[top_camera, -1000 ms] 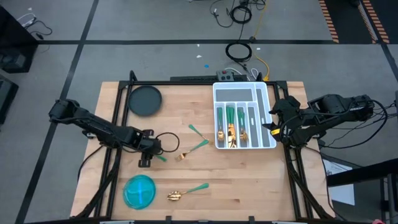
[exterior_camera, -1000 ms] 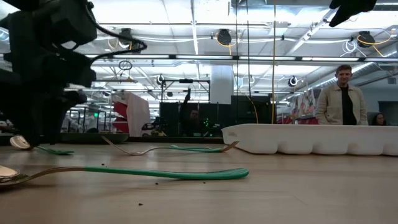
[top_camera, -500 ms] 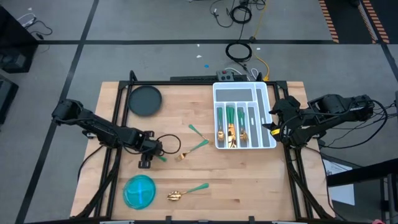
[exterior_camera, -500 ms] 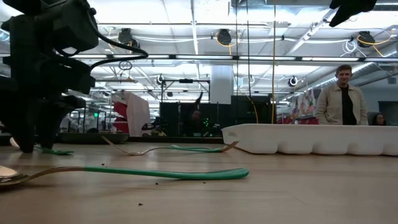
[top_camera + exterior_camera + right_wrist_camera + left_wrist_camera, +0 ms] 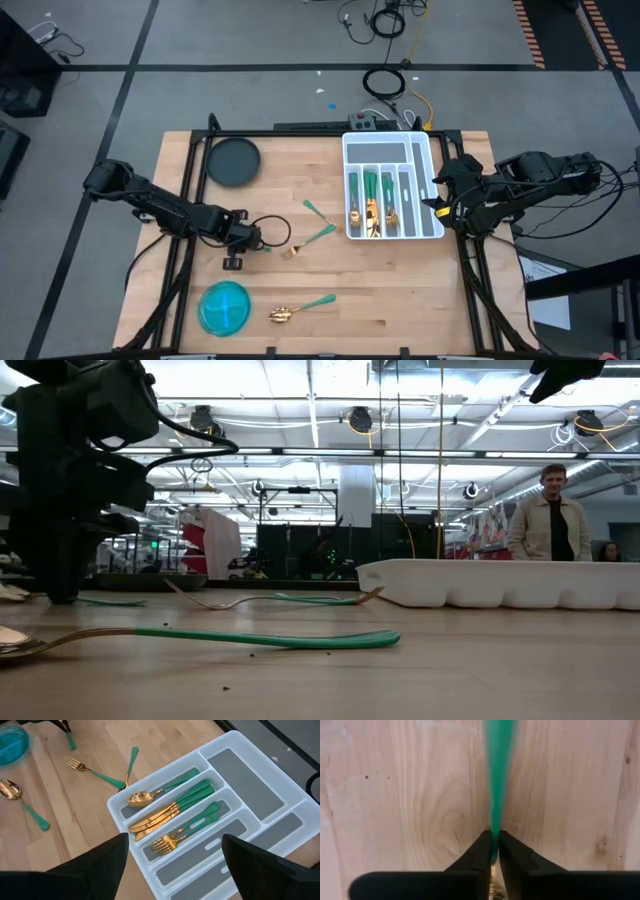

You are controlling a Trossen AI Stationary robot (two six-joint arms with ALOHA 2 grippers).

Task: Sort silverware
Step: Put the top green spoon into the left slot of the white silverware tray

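Left pincer point(image 5: 493, 851) — wide a second ago, now pinched shut on teal handle point(image 5: 499, 765) lying on tabletop point(image 5: 410, 795); utensil ready for lifting. Right pincer point(image 5: 172, 865) — open, empty, over tray point(image 5: 260, 795).

Gold-headed, teal-handled silverware point(image 5: 172, 810); white tray point(image 5: 260, 820); translucent blue bowl point(image 5: 224, 306); pale wood table point(image 5: 300, 180).

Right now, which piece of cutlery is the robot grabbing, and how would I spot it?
Start at the round blue bowl near the table's front left. Just behind it, the left gripper is shut on a green handle. It is the only loose piece being held; the others lie untouched.
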